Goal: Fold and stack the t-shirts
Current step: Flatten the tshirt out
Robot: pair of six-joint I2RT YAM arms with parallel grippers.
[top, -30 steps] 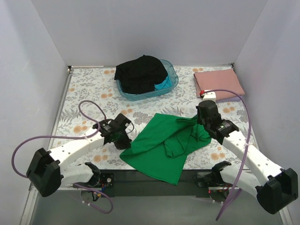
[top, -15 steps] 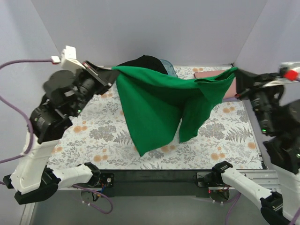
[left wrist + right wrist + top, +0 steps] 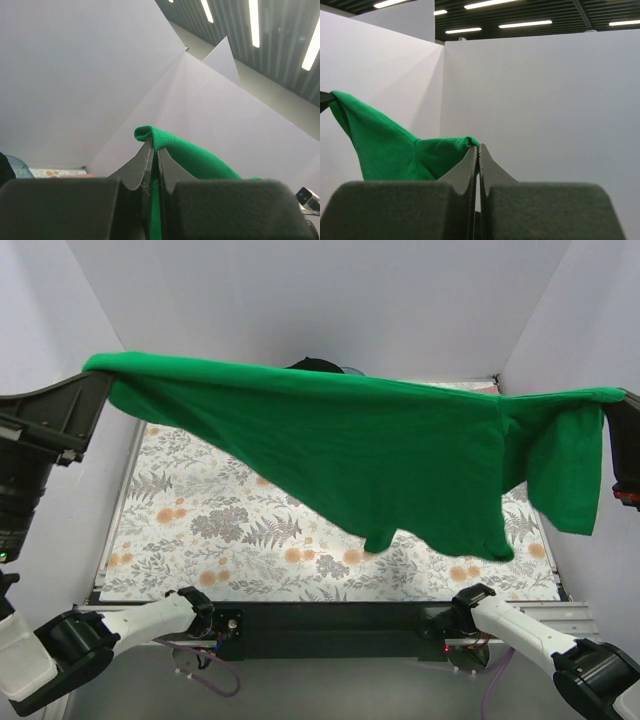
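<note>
While left fingers (image 3: pixel 137 167) and right fingers (image 3: pixel 465 167) pinch the green t-shirt (image 3: pixel 380 450) aloft, a black t-shirt (image 3: pixel 315 364) lies in the tub (image 3: pixel 14 164).

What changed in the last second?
The green t-shirt went from crumpled on the floral table cover to lifted clear of it and stretched wide. The left gripper and right gripper rose and swung outward, each now shut on an edge of the shirt. Unchanged: the cover, and the black t-shirt at the back, now mostly hidden.

Black t-shirt (image 3: pixel 316 363) mostly behind green t-shirt (image 3: pixel 400 450)
</note>
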